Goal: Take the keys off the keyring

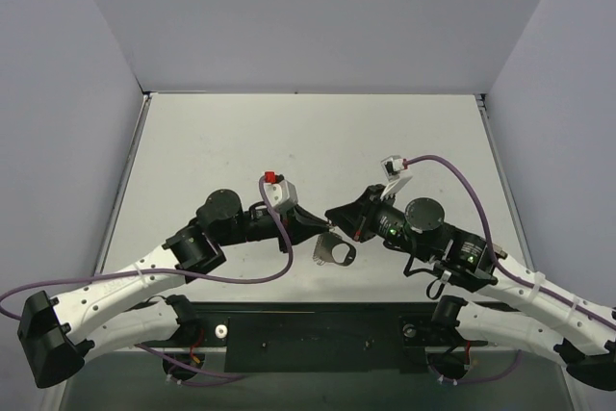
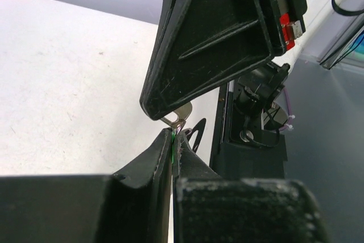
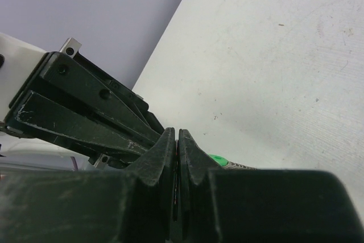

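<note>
Jaws meet tip to tip with the keyring (image 1: 334,251) dangling just below: your left jaws pinch its metal, right jaws shut, both equally near.

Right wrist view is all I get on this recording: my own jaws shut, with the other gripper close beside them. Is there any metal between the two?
Observer: Yes. In the left wrist view a small silver piece sticks out from the tips of the right gripper and reaches down to the left gripper, whose jaws are closed too.
Operator: Does anything show below that?
Observer: From above, a silvery part with a hole sits just under where the tips meet. I cannot tell whether it touches the table.
</note>
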`<state>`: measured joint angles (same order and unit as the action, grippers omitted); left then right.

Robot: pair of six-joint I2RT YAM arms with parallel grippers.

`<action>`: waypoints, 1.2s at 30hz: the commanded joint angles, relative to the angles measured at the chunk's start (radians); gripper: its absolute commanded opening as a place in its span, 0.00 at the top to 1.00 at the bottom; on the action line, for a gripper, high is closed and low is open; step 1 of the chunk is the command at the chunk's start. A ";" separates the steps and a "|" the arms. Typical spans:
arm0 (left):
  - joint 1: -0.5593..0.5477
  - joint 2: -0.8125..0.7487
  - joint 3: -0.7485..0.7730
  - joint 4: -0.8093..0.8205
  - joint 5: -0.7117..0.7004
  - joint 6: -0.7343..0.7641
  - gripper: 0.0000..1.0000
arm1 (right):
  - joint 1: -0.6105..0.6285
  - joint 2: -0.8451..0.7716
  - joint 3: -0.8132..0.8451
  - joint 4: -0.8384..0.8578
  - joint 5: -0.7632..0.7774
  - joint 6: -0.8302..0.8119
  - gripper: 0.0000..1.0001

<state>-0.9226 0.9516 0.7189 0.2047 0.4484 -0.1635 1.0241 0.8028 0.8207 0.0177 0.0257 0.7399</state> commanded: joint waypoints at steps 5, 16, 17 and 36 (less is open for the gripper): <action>0.004 0.006 0.001 0.099 -0.137 -0.044 1.00 | 0.031 -0.053 -0.031 0.177 0.020 0.116 1.00; -0.004 0.035 -0.022 0.188 -0.211 -0.094 1.00 | 0.031 -0.037 -0.123 0.324 0.094 0.240 1.00; -0.007 0.036 -0.022 0.190 -0.220 -0.096 1.00 | 0.030 -0.031 -0.130 0.336 0.101 0.249 1.00; -0.010 0.045 -0.013 0.220 -0.341 -0.113 1.00 | 0.005 -0.037 -0.252 0.510 0.198 0.499 1.00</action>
<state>-0.9356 0.9928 0.6918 0.3302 0.2039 -0.2649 1.0130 0.7853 0.5842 0.4007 0.2836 1.1320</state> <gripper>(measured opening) 0.103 0.007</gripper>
